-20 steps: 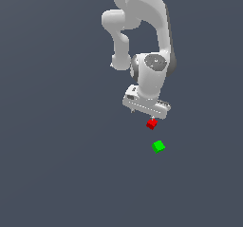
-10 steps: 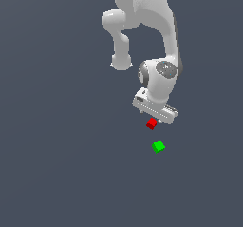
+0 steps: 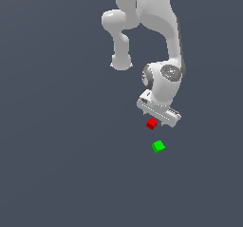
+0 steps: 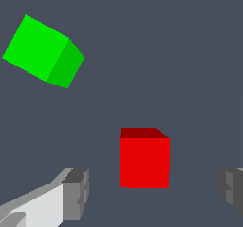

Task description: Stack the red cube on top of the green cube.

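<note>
There are 2 cubes and 1 arm on the plain dark grey floor: 1 red cube (image 3: 152, 123) and 1 green cube (image 3: 158, 146). The 2 cubes sit near each other but apart, each resting on the floor, the green one turned at an angle to the red one. In the exterior view the green cube lies just below and slightly toward that view's right of the red cube.

The white arm reaches down from the top of the exterior view, bent at its elbow, with the wrist tipped so that the gripper (image 3: 158, 120) hangs low right over the red cube. In the wrist view the 2 grey fingertips (image 4: 76, 194) stand spread wide, 1 on each side of the red cube (image 4: 144, 162) (neither pad touches it), with a clear gap on both sides. The green cube (image 4: 43, 51) lies beyond, outside the span of the fingers
</note>
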You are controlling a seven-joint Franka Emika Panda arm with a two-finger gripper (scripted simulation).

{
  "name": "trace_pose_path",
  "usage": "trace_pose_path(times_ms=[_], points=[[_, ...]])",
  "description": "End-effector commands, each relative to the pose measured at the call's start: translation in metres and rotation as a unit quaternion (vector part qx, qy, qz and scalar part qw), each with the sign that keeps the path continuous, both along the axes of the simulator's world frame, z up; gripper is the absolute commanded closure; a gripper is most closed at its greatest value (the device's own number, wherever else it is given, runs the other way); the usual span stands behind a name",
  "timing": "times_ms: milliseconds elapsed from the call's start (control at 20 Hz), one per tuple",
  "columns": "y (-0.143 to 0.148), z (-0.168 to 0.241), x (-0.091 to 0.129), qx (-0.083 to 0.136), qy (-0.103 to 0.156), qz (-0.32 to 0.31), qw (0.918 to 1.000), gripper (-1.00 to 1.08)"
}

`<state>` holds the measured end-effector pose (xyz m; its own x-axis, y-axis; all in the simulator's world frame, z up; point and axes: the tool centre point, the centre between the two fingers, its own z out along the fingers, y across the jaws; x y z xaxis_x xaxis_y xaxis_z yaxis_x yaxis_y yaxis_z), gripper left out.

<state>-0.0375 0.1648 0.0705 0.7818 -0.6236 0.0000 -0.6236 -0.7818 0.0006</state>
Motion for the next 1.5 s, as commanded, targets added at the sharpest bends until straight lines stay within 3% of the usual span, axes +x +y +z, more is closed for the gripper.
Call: trace_pose_path(times_ms=[0,950,1000,1450], points=[[0.001,-0.001,0.001,0.0,0.0,-0.003,1.0,-0.92],[0.001,-0.051,0.001,0.0,0.0,-0.003,1.0,-0.92],[0.001,-0.051,0.001,0.0,0.0,-0.003,1.0,1.08],[0.001,-0.051,0.001,0.0,0.0,-0.003,1.0,1.08]])
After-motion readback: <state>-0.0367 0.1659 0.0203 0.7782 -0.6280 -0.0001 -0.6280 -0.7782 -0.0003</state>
